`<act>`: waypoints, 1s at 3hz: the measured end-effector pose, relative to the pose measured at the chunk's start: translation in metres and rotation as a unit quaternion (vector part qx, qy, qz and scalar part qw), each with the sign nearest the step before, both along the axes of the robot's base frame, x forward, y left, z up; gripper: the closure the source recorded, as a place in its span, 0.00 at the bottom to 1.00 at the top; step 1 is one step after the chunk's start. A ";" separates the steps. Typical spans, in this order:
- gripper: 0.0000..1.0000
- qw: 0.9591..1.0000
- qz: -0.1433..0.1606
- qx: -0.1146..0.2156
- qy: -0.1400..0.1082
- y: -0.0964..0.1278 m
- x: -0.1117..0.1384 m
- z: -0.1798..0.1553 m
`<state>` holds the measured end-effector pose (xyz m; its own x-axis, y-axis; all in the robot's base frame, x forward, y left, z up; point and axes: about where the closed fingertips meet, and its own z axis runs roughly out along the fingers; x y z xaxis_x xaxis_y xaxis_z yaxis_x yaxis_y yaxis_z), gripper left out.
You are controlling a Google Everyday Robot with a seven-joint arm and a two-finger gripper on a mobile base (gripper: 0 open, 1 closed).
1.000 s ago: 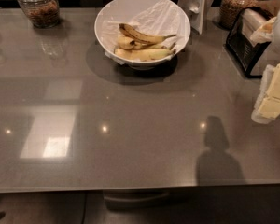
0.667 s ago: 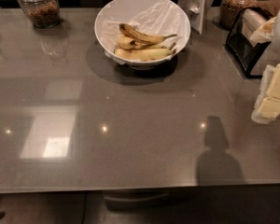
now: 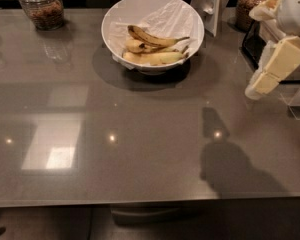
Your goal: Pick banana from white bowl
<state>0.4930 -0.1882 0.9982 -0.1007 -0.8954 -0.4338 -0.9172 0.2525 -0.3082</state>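
The white bowl (image 3: 190, 21) stands at the back middle of the grey table, lined with crumpled white paper. Three bananas lie in it. The banana (image 3: 149, 37) streaked dark brown lies on top, curved, with its thin stem pointing right. A short stubby banana (image 3: 135, 46) lies under its left end, and a paler, longer banana (image 3: 155, 58) lies in front. My gripper (image 3: 256, 88), cream-coloured, hangs at the right edge of the view, above the table. It is to the right of the bowl and apart from it.
A glass jar (image 3: 40, 6) stands at the back left, and another jar (image 3: 252, 4) at the back right. A white card stand (image 3: 210, 4) is just behind the bowl's right side. A black and silver toaster sits behind the gripper. The table's front edge (image 3: 140, 203) runs along the bottom.
My gripper has moved up and to the left, closer to the bowl. The bowl and the bananas have not moved.
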 end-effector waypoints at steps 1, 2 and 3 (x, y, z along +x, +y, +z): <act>0.00 0.997 0.032 0.064 -0.037 0.022 0.046 0.017; 0.00 0.991 0.062 0.104 -0.055 0.047 0.093 0.026; 0.00 0.987 0.069 0.125 -0.075 0.082 0.139 0.028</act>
